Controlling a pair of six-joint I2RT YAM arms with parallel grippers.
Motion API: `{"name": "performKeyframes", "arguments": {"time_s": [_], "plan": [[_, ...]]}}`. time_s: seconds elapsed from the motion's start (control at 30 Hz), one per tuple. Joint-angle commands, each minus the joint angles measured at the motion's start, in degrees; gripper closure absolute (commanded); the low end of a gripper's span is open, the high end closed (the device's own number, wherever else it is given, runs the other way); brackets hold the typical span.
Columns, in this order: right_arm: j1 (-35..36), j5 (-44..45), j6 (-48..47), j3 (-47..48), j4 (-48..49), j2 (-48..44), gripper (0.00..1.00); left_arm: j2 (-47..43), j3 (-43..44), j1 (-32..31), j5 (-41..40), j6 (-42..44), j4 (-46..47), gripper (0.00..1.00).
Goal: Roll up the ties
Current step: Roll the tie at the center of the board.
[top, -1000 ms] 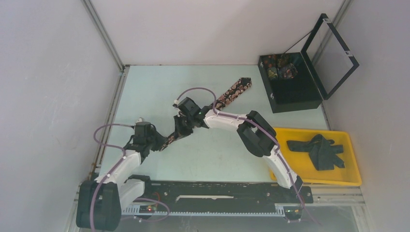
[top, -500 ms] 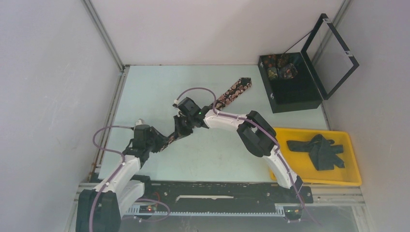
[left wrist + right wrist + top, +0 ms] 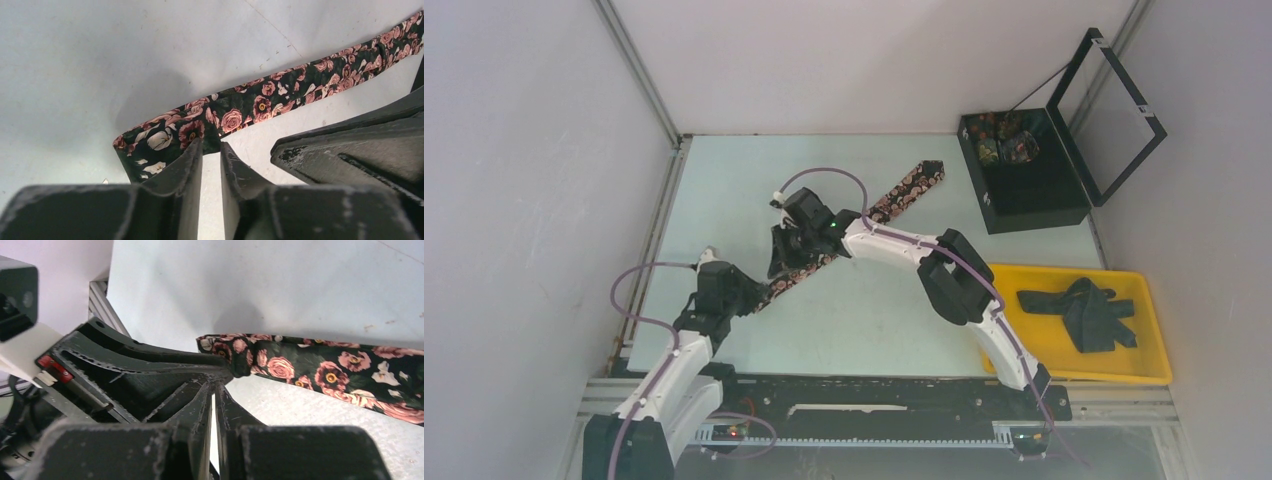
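So the tie (image 3: 894,195) is laid flat on the surface (image 3: 724,180) with its long axis on a diagonal. The narrow end is near-left, and the wide pointed end is far-right, up by the box (image 3: 1034,205).

Both hands are over the narrow end. The left hand (image 3: 742,297) is right by the tip, and going by its wrist view it's slightly open at the fabric edge. The right hand (image 3: 786,265) is just beside it, a bit further up the tie, and it looks shut and empty.

The rest of the tie stretches away from both hands toward far-right. My guess is the roll has to travel that way along the axis, starting at the tip, and the left hand is the one nearer the tip.

Count:
- One tie out on the surface, with two hands over it.
- One yellow tray (image 3: 1159,330) at the right holding a heap of dark ties (image 3: 1084,312); I can't tell how many.
- One black box with its lid (image 3: 1109,115) up and some rolled ties (image 3: 1002,140) inside, too small to count.
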Motion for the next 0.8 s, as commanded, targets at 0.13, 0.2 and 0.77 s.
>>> {"name": "performKeyframes", "arguments": {"time_s": [0.13, 0.2, 0.77], "plan": [[0.6, -2.7, 1.0, 7.4, 0.0, 3.5, 0.89, -2.1, -0.7, -0.4, -1.2, -0.2, -0.9, 0.94], [0.8, -3.2, 1.1, 8.6, -0.5, 4.7, 0.89, -2.2, -0.7, -0.4, -1.1, -0.3, -0.9, 1.00], [1.2, -8.6, 1.2, 13.2, -1.3, 9.7, 0.89, -13.8, -2.0, -0.4, -6.8, -3.9, -12.4, 1.00]]}}
